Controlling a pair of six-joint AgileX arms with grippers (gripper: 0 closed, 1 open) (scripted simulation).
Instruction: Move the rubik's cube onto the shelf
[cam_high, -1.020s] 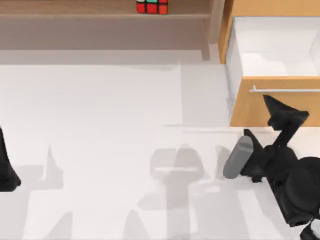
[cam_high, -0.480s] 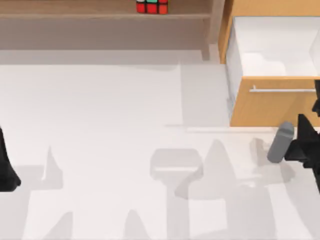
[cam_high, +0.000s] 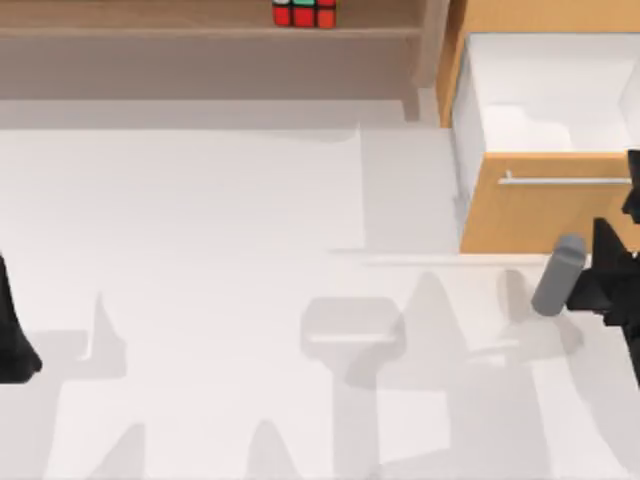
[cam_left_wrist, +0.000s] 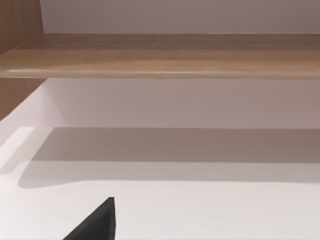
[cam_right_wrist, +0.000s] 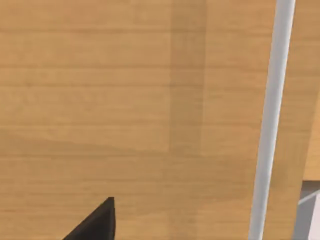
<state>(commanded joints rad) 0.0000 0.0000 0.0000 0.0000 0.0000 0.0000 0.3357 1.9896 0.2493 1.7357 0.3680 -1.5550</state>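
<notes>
Top view, cube (cam_high: 304, 13): on the shelf (cam_high: 150, 30), along the table's (cam_high: 200, 220) far edge, clear of both arms.
Top view, right gripper (cam_high: 625, 250): at the right edge, before the drawer (cam_high: 540, 215); finger state, cannot tell.
Top view, left arm (cam_high: 12, 335): parked, left edge.
Left wrist view: shelf board (cam_left_wrist: 165, 57), a fingertip (cam_left_wrist: 97, 222).
Right wrist view: drawer front (cam_right_wrist: 125, 100), handle (cam_right_wrist: 270, 120) close.

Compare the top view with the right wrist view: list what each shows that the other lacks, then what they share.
Top view alone: the rubik's cube sitting on the shelf, the white table, the drawer's open white inside, the left arm parked at the table's left edge, and the right arm at the right edge.

Right wrist view alone: a close look at the wood grain, with one dark fingertip.

Shared: the orange-wood drawer front and its thin metal handle.
</notes>
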